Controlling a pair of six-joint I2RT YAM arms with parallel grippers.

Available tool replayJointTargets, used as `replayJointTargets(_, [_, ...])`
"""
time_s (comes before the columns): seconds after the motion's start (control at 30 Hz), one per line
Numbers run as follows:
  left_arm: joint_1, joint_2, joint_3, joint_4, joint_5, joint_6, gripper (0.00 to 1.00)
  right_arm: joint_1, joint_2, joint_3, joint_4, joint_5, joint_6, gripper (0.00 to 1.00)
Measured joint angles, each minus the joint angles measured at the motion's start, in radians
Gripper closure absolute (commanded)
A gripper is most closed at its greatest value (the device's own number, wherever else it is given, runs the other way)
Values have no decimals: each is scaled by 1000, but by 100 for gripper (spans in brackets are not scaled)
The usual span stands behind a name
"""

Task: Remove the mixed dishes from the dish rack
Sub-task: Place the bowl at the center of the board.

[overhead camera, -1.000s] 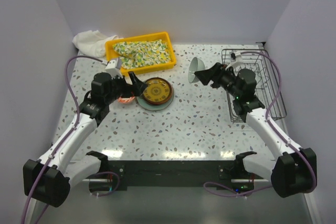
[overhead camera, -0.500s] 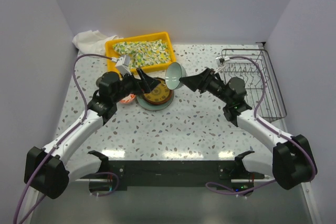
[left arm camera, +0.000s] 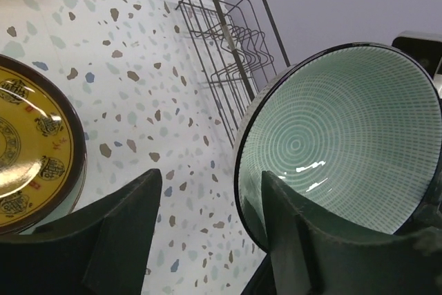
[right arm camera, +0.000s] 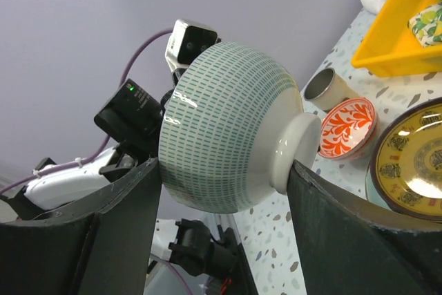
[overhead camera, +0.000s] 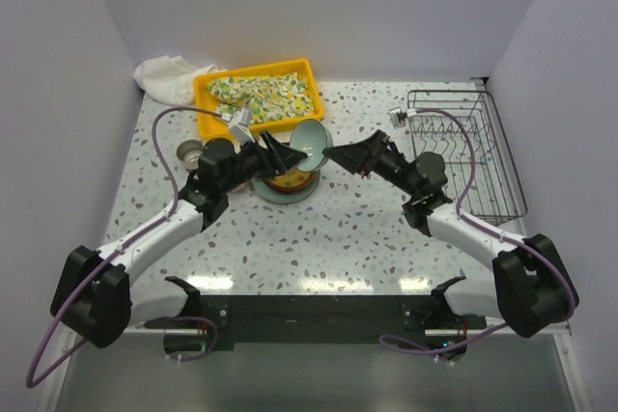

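Presently the right gripper [right arm camera: 222, 165] is clamping a round ceramic celadon bowl [right arm camera: 228, 119] end to end. One finger is pressing against the rim side and the other against the white foot ring, so the jaws are standing wide with the bowl filling the gap. The bowl is hanging in the air on its side, its dashed green outside facing the right wrist camera and its mouth facing the left arm. The left gripper [left arm camera: 210, 183] is hovering at that mouth with its jaws spread apart and the bowl's rim between them. In the left wrist view the bowl's dark rim is dipping behind one finger, and whether the two are touching cannot be told.

Beneath the two grippers, a brown-rimmed yellow patterned plate [overhead camera: 288, 175] is lying on a pale green-blue plate [overhead camera: 275, 194] on the speckled white worktop [overhead camera: 357, 229]. Just beside that stack, on the left arm's side, a small white bowl with a red pattern [right arm camera: 347, 128] is sitting, and near it a small tan cup [overhead camera: 188, 151]. Behind them a yellow plastic tray [overhead camera: 202, 103] is holding a floral cloth [overhead camera: 266, 94]. Well apart on the right, the rectangular dark wire dish rack [overhead camera: 478, 166] is standing on the worktop behind the right arm.
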Motion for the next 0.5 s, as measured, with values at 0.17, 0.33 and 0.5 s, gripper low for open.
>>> replayJointTargets(0.17, [-3,7,-39,68,13,-61,56,2,26,-8,18,-10,22,66])
replayJointTargets(0.33, [-5,17,-48,113,27,-116,85,3,39,-10,29,-18,29,65])
replayJointTargets(0.5, [-3,16,-48,117,13,-168,100,8,39,-26,60,-44,-7,53])
